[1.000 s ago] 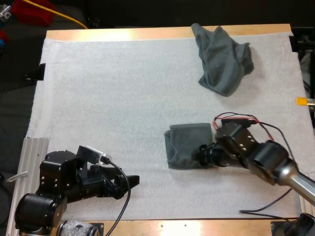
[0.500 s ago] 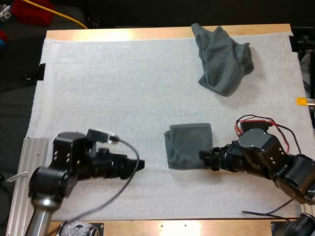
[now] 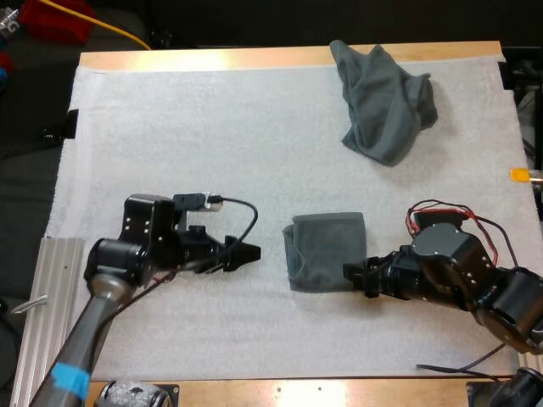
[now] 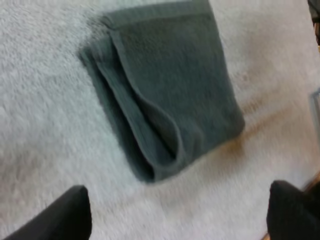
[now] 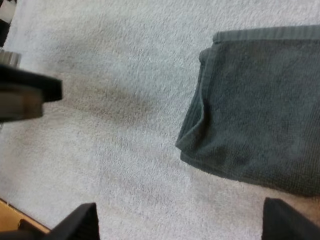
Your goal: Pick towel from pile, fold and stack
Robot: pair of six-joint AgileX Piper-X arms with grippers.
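Jaws on both grippers are standing apart, gripping nothing. Between them the folded towel point(image 3: 327, 251) is lying flat on the mat point(image 3: 170, 127). The left gripper point(image 3: 246, 254) is hovering near its layered edge, and the right gripper point(image 3: 355, 278) is sitting at the opposite edge's near corner. The crumpled towel point(image 3: 383, 102) is lying well beyond it. Judging by this, each pinch should be catching all layers together, low and level.

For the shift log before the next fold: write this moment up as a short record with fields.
folded towel: lies flat on the white mat, between the two grippers
crumpled towel: far right part of the mat, no gripper near it
left gripper: open, pointed at the folded towel's left edge, apart from it
right gripper: open, at the folded towel's near right corner
held: nothing in either gripper
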